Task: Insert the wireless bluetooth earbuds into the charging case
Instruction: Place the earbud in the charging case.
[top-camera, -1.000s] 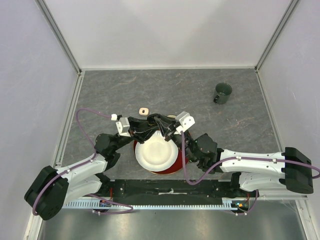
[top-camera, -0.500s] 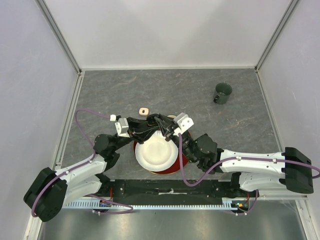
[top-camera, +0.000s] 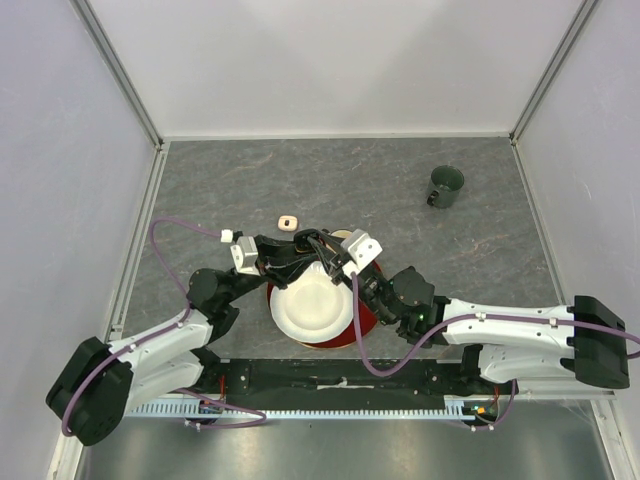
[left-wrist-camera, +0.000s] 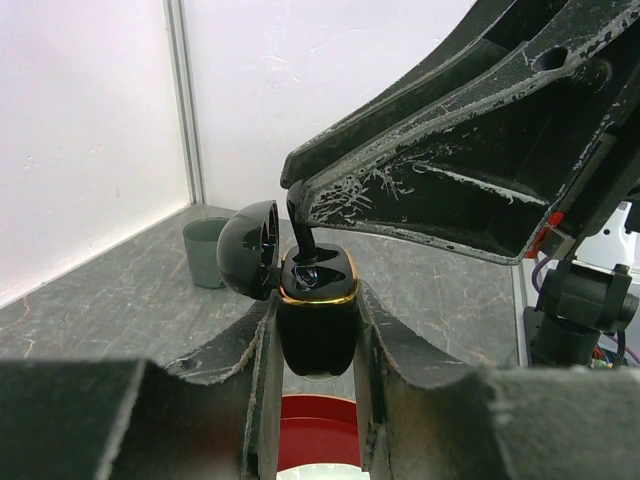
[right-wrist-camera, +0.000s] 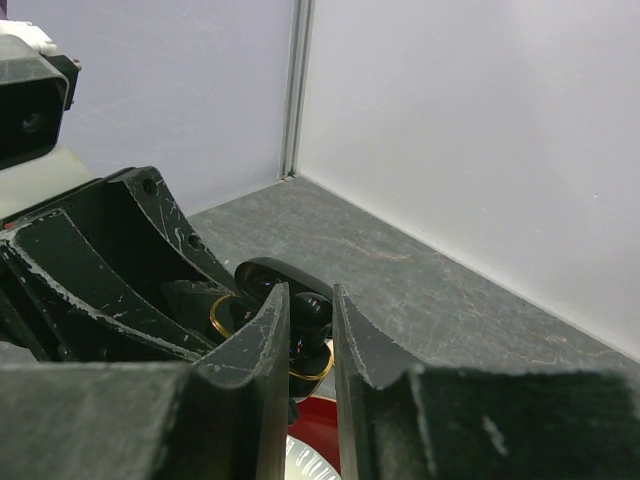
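The job looks partway through. The left tool (left-wrist-camera: 314, 300) is clenched on the black charging case (left-wrist-camera: 318, 335) and holds it upright in the air above the white dish (top-camera: 310, 305) and red bowl (top-camera: 365, 320), near the middle of the table (top-camera: 220, 180). Its lid is swung open to the back. The right tool (right-wrist-camera: 308, 297) is pinched tight on a black earbud (left-wrist-camera: 301, 240), whose lower end sits at the case's gold-rimmed mouth. I judge it is entering its slot but not yet pressed home. Whether the other slot is filled I cannot tell, and no other buds are in sight. Seating and releasing this bud are left. Compared with a second ago, the right wrist has turned slightly, while the left arm has barely moved.
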